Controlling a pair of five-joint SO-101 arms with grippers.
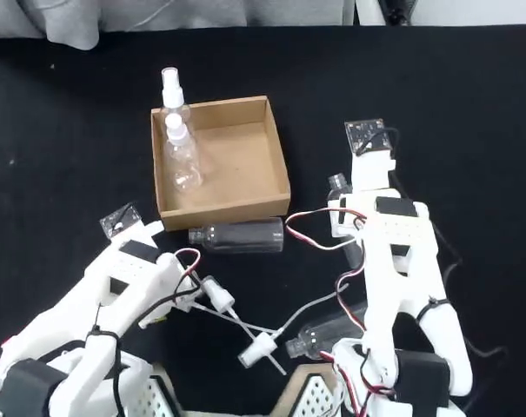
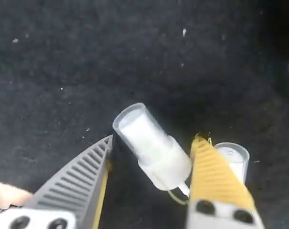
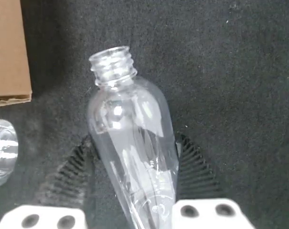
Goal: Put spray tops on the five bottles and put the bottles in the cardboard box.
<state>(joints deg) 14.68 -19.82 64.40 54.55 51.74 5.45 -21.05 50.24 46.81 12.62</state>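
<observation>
My right gripper (image 1: 341, 208) (image 3: 134, 140) is shut on a clear bottle (image 3: 130, 133) (image 1: 338, 184) with a bare threaded neck, just right of the cardboard box (image 1: 223, 161). Two bottles with spray tops (image 1: 177, 139) stand in the box along its left wall. Another uncapped bottle (image 1: 238, 236) lies on its side along the box's front wall, and a third (image 1: 322, 336) lies near the front edge. My left gripper (image 1: 197, 291) (image 2: 154, 140) is open, its fingers on either side of a white spray top (image 2: 151, 148) (image 1: 217, 294) on the black cloth.
A second spray top (image 1: 258, 350) with its thin tube lies between the arms near the front; a white cap (image 2: 232, 160) shows behind one left finger. The box corner (image 3: 8, 47) and the lying bottle's base are close to the right gripper. Arm cables cross the middle.
</observation>
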